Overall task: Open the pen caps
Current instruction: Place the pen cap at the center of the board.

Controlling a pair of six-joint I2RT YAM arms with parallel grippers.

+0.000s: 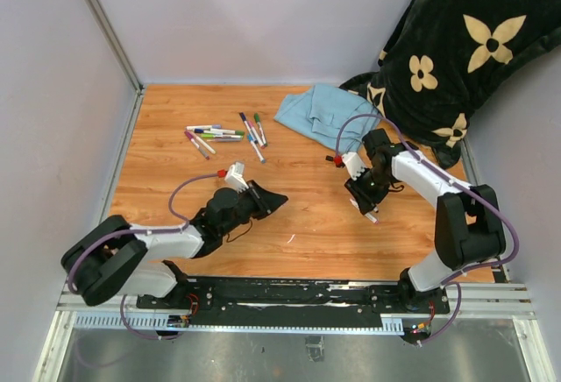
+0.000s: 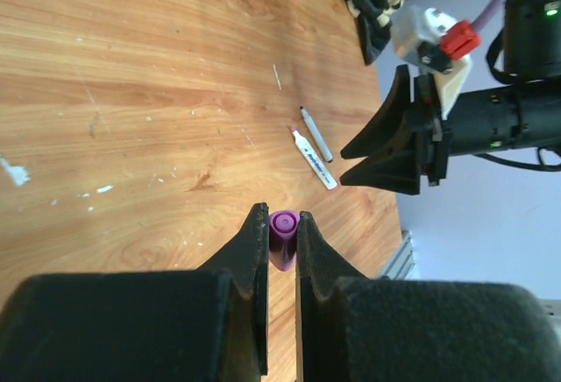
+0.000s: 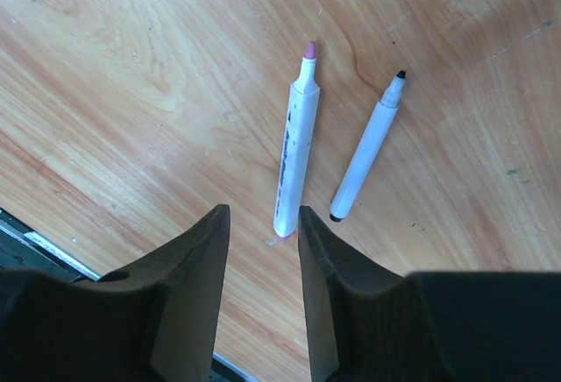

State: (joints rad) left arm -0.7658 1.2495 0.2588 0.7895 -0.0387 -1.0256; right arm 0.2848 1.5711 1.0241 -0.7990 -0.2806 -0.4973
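Surface point(image 1: 316, 215): wood-grain, satin sheen, scuffed, white specks. Purple cap point(image 2: 282, 224): glossy smooth plastic. Marker barrels point(image 3: 294, 154): white smooth plastic. Blue cloth point(image 1: 324, 115): soft matt fabric. Blanket point(image 1: 465, 58) beside cloth: dark plush fleece.

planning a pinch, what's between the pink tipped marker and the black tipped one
Only bare wood; the pink-tipped marker and black-tipped marker lie apart, shown in the right wrist view.

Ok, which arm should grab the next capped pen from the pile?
Probably right: the right claw is open and empty above two uncapped markers, while the left claw is shut on a purple cap, though nearer the pile.
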